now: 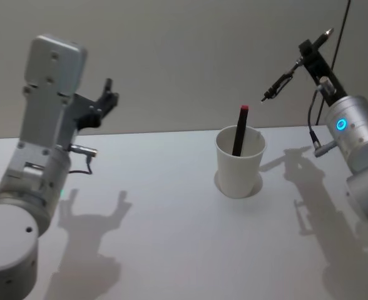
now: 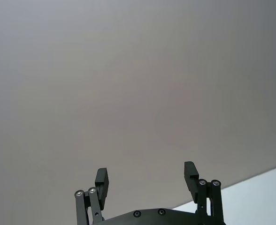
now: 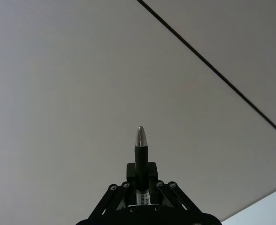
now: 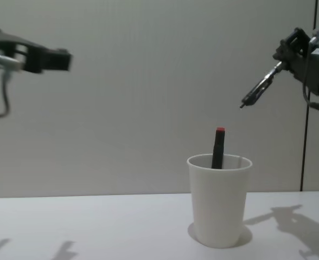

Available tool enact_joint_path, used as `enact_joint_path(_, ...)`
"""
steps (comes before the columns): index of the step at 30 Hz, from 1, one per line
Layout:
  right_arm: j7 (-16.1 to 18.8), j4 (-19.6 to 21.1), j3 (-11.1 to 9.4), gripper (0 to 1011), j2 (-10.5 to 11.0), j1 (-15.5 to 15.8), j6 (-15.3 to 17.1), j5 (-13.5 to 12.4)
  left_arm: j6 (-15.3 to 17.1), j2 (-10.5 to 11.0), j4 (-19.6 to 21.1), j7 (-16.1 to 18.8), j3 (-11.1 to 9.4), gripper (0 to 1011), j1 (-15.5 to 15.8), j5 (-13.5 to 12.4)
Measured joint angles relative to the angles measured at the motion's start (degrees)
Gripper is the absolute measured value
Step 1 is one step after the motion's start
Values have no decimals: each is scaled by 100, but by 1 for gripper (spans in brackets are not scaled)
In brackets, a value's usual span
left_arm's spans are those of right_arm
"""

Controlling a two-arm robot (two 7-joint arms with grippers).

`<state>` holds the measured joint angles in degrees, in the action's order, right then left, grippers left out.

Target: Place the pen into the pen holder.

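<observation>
- Right now the white tabletop (image 1: 159,212) spreads smooth and matte, with soft arm shadows on it, and a plain grey wall (image 4: 138,81) rises behind.
- Up on the right, the right gripper (image 1: 313,57) hangs high in the air, well above the table, its black fingers clamped on a slim black pen (image 1: 283,80).
- That pen runs right through the pincer: a silvery pointed tip (image 3: 140,136) pokes out past the fingers on one side, and the clipped barrel slants down from them toward the cup on the other.
- Below that slanting end and off to its left stands the pen holder (image 1: 239,164), a tapered white paper cup with a rolled rim, upright on the table.
- Inside it leans a second black pen with a red cap end (image 4: 219,146), sticking up above the rim.
- A thin black cable (image 3: 213,70) runs down the wall behind the right arm.
- Over on the far side from the cup, the left gripper (image 2: 146,180) is raised too, well apart from everything, its two black fingers spread wide with nothing between them.
</observation>
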<state>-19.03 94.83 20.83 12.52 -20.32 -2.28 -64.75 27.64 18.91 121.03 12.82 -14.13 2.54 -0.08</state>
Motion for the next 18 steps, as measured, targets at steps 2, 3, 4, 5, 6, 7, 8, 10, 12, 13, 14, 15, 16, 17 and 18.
enact_joint_path(2,-15,17,32,130,-9,26,-84,186,8,2,81,125,84,1001,-41,16)
enact_joint_path(3,-18,26,50,130,-13,40,-121,271,9,0,105,167,112,1001,-54,19)
enact_joint_path(4,-20,45,84,130,-24,67,-188,435,10,-3,128,225,138,1001,-67,21)
enact_joint_path(5,-20,65,126,130,-34,100,-246,593,10,-17,172,312,189,1001,-90,25)
enact_joint_path(6,-19,74,143,130,-40,113,-286,700,10,-24,192,353,216,1001,-102,26)
enact_joint_path(7,-18,83,162,130,-44,128,-304,758,9,-43,239,445,277,1001,-129,31)
enact_joint_path(8,-12,91,180,130,-49,142,-340,866,9,-43,239,445,277,1001,-129,31)
enact_joint_path(10,12,121,241,130,-66,190,-417,1112,5,-69,299,547,358,1001,-160,36)
enact_joint_path(12,51,151,307,130,-84,236,-492,1391,-2,-91,348,640,423,1001,-186,41)
enact_joint_path(13,63,160,327,130,-89,250,-516,1475,-5,-98,363,667,444,1001,-194,42)
enact_joint_path(14,82,168,347,130,-94,263,-545,1588,-8,-104,377,692,463,1001,-201,44)
enact_joint_path(15,97,177,368,130,-100,278,-566,1673,-12,-116,401,735,497,1001,-213,47)
enact_joint_path(16,125,196,414,130,-113,311,-616,1865,-14,-121,413,756,513,1001,-220,48)
enact_joint_path(17,144,205,433,130,-120,325,-635,1947,-17,-129,430,785,536,1001,-227,50)
enact_joint_path(18,152,214,451,130,-126,337,-648,1996,-17,-129,430,785,536,1001,-227,50)
